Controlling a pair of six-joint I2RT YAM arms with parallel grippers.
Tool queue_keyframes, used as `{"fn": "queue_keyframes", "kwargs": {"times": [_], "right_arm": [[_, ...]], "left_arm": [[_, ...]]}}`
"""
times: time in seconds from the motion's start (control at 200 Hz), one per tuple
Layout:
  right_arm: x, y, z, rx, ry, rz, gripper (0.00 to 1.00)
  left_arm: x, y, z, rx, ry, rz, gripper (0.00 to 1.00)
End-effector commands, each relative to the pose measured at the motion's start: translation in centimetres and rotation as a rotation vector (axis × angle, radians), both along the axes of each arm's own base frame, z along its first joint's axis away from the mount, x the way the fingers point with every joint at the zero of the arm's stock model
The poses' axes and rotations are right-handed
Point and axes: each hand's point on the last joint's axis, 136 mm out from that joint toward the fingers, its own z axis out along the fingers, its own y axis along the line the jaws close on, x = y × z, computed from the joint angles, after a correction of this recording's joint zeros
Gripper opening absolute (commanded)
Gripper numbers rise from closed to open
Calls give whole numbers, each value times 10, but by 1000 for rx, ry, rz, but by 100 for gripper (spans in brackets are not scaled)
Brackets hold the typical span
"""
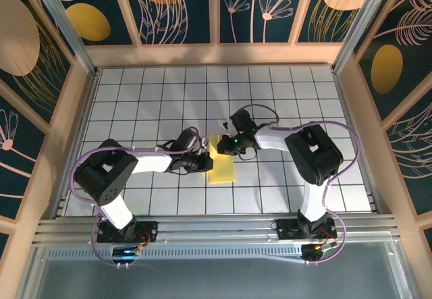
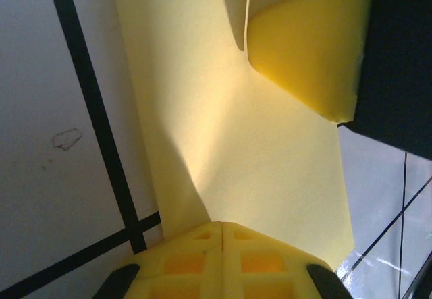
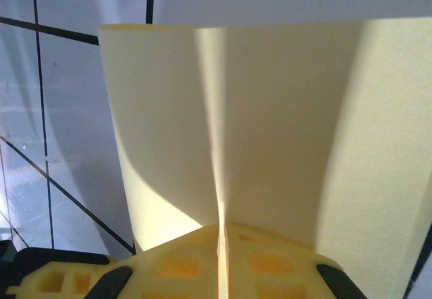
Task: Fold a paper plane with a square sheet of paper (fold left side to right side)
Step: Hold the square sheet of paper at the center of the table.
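Note:
The square sheet of paper (image 1: 223, 169) lies mid-table as a narrow yellow strip about one tile wide. Its far end curls up toward my right gripper (image 1: 227, 144). In the right wrist view the sheet (image 3: 270, 123) rises in front of the right gripper (image 3: 221, 231), and a thin edge of it runs into the slit between the closed fingers. My left gripper (image 1: 202, 158) sits at the strip's left edge. Its fingers are shut together (image 2: 223, 228) at the paper (image 2: 236, 144), with a thin edge of it between them. The right fingers are around a fold of the paper, in from the far corner. The paper plane is out of view.
White grid tiles (image 1: 135, 96) with black lines cover the table. Wooden rails (image 1: 67, 130) and patterned walls close it in on the left, right and back. Both arms (image 1: 310, 150) reach toward the middle, and purple cables loop beside them.

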Motion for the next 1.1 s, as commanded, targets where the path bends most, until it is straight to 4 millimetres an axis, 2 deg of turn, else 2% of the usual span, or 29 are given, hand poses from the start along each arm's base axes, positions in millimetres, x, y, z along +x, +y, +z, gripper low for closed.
{"fn": "queue_keyframes", "kwargs": {"times": [0.0,0.075,0.165,0.26,0.405,0.545,0.896,0.916,1.096], "right_arm": [[13,0,34,-1,-84,-4,20],[13,-9,42,-24,-104,-27,21],[2,-17,49,-21,-105,-36,21],[-22,-24,51,-10,-76,-32,16],[-60,-26,46,61,-5,-37,0],[-82,-20,34,102,53,-24,0],[-91,-13,9,54,90,-9,0],[-91,-14,8,49,91,-12,0],[-95,-25,-7,-28,112,-28,0]], "left_arm": [[-19,21,-33,123,86,46,0],[-21,21,-33,130,86,56,0],[-21,20,-33,126,87,68,0],[-22,19,-31,127,83,70,0],[-21,18,-28,127,77,74,0],[-19,17,-27,127,74,74,0],[-16,13,-22,118,66,67,0],[-13,10,-12,96,45,67,0],[-9,1,-2,59,33,51,0]]}}
